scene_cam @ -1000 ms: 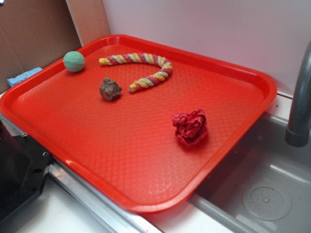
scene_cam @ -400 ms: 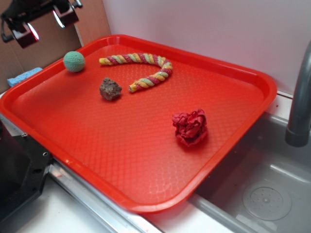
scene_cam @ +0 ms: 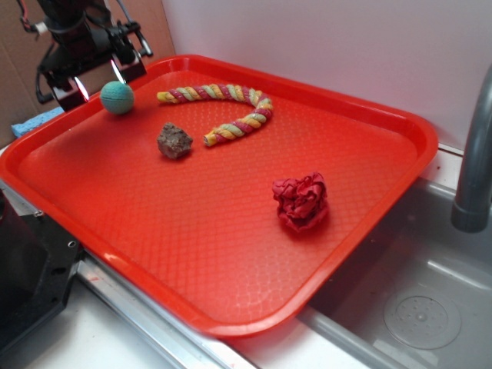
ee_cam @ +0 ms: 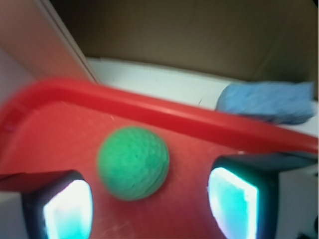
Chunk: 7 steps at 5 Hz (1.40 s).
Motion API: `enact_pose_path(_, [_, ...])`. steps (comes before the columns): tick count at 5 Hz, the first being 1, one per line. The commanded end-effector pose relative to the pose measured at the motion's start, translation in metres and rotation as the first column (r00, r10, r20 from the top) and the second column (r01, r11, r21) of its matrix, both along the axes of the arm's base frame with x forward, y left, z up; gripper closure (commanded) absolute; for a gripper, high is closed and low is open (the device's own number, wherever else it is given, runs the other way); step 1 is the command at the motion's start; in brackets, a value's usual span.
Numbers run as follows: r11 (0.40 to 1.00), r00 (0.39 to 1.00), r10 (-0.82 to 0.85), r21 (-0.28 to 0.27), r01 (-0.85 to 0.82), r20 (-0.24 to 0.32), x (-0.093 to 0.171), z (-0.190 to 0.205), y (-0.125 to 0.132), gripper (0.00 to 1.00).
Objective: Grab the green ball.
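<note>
The wrist view was blurred, so the texture of the green ball was soft, the two fingers of the end effector were cut by the bottom edge, and the blue sponge was cut at right, partly behind the tray rim.

My tool hangs over the far-left corner of the table, jaws spread, above the green ball. Wrist view shows bare floor on both sides of the ball, a finger flanking each side. Tight spot: raised rim runs just behind the ball. Brown rock sits near, toward the table's middle, rope just beyond it by the far edge. Red cloth wad is well apart. Near half of the floor is open.
</note>
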<state>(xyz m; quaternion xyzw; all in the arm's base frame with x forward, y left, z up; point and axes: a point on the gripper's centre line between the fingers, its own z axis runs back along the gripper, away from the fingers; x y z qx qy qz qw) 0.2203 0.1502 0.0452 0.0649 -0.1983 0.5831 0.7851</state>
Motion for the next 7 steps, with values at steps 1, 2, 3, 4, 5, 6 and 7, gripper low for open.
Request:
enact_pose_path(1, [0.999,1.000,-0.002,0.032,0.001,0.027,0.016,-0.014,0.023,0.00])
enact_pose_path(2, [1.000,1.000,-0.001,0.025,0.000,0.031,0.018,-0.020,0.025,0.10])
enact_pose_path(3, [1.000,1.000,0.004,0.023,-0.005,0.031,0.015,-0.018,0.024,1.00])
enact_pose_path(4, [0.999,1.000,0.011,0.033,-0.011,0.029,0.007,0.004,0.023,1.00])
enact_pose_path(5, [0.997,0.997,-0.069,0.037,0.068,0.023,0.003,0.034,0.012,1.00])
enact_pose_path(6, [0.976,0.976,-0.215,-0.029,0.214,-0.029,-0.001,0.067,-0.011,1.00])
enact_pose_path(7, [0.894,0.897,-0.439,-0.115,0.433,-0.038,-0.013,0.103,-0.047,1.00])
